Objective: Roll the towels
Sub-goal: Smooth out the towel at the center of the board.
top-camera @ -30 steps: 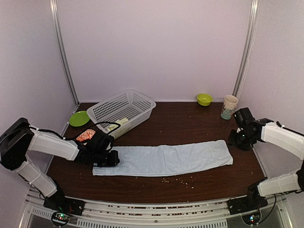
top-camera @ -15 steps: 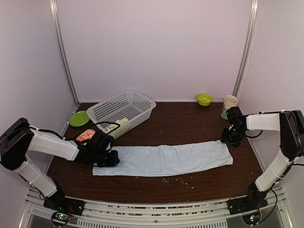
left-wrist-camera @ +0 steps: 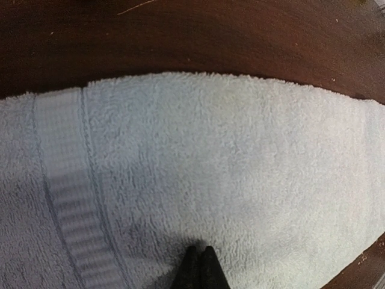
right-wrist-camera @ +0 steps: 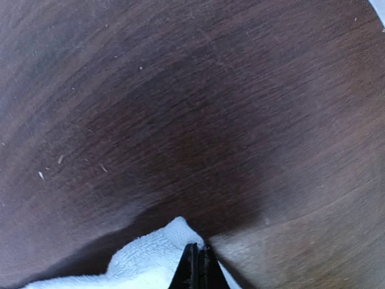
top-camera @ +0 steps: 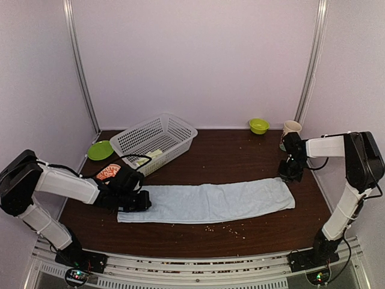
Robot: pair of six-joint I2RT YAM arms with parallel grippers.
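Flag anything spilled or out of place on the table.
Small pale crumbs lie scattered on the dark table between the blue towel and the near edge, with a few more specks behind it. Nothing else stands out.

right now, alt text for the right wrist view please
The right gripper, shut, pinches the raised corner of a pale towel at the bottom centre. Dark brown wooden table with a few pale specks fills the rest.

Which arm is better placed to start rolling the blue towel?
Probably right: the right end effector pinches the towel's puckered far corner; the left end effector rests shut on the flat other end.
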